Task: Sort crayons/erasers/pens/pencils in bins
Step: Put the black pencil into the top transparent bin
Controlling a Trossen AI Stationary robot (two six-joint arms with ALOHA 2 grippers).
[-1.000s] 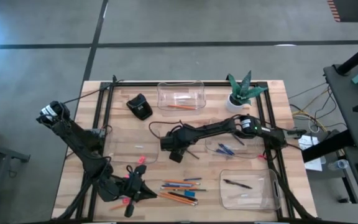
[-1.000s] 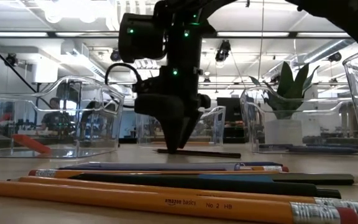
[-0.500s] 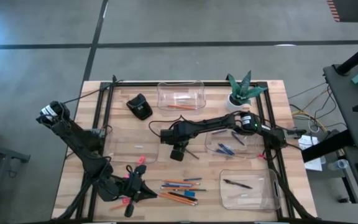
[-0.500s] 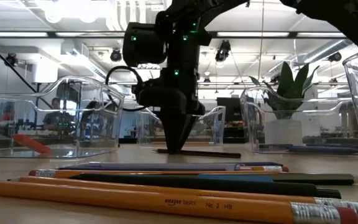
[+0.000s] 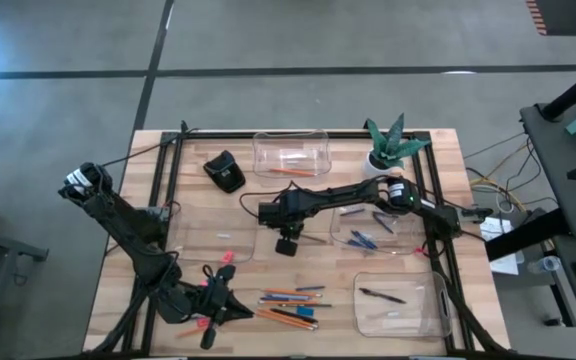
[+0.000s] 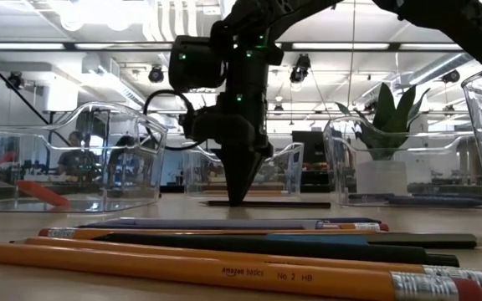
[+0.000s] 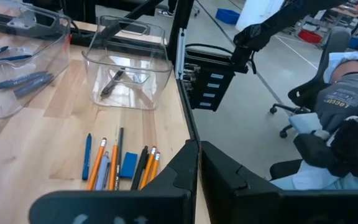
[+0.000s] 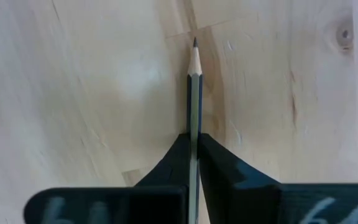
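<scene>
Change since earlier: right gripper (image 5: 288, 243) has dropped at mid-table and its spread fingers have closed.
Right tool: pinching a dark pencil (image 8: 194, 93) lying flat on the wood, gripped off-centre, nearer one end.
Left gripper (image 7: 197, 174): pressed together, empty, waiting beside the loose pencils (image 5: 288, 305).
Likely destination: far bin (image 5: 290, 153) holding an orange pencil.

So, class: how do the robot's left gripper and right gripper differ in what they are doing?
The right gripper is shut on a dark pencil at the table's middle; the left gripper is shut on nothing. The right gripper points down at the wood; the left gripper waits near the front edge beside the loose pencils. Both are dark, two-fingered.
</scene>
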